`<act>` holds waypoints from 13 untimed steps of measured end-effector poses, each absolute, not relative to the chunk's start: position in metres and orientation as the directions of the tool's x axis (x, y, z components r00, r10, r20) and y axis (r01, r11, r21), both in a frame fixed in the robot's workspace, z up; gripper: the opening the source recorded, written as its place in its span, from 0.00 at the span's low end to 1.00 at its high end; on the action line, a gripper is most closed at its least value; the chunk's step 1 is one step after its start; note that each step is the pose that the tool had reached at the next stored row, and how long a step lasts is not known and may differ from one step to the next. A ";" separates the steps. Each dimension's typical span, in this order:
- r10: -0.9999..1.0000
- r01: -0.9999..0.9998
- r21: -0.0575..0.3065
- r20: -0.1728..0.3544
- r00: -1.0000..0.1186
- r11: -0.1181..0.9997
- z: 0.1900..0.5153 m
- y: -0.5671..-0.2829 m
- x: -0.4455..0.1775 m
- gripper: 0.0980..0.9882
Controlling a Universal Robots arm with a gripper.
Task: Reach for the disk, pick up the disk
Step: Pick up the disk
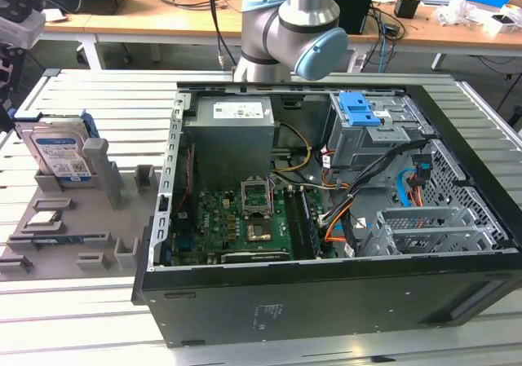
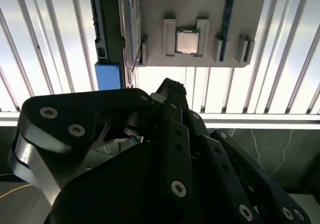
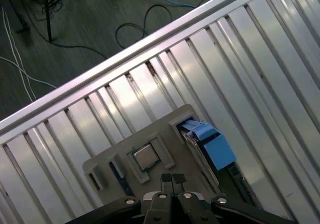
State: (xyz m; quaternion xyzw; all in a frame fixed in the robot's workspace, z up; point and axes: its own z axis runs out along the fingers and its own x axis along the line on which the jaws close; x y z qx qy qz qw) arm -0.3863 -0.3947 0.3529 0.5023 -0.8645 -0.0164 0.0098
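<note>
Exterior view: disk (image 1: pixel 59 150) standing in grey holder (image 1: pixel 81 237) | first wrist view: gripper (image 3: pixel 172 180) fingers (image 3: pixel 166 182) clenched, empty

1. No word, number or sign could be made out anywhere.
2. The disk (image 1: pixel 54 144) stood in a grey holder (image 1: pixel 98 169), well clear of the computer case (image 1: pixel 326 305) toward the exterior view's left. It carried a white-and-blue label (image 1: pixel 64 157) with barcode stripes, but the print was too small to read.
3. The power-supply box (image 1: pixel 231 142), inside the case at its far corner, bore a white label (image 1: pixel 236 108) whose lines were illegible.
4. A small pale mark (image 1: pixel 263 315) sat on the case's near black wall, unreadable.
</note>
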 end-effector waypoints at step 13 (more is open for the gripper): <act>-0.920 -0.920 0.038 0.001 -0.391 0.391 0.353 -0.395 -0.386 0.01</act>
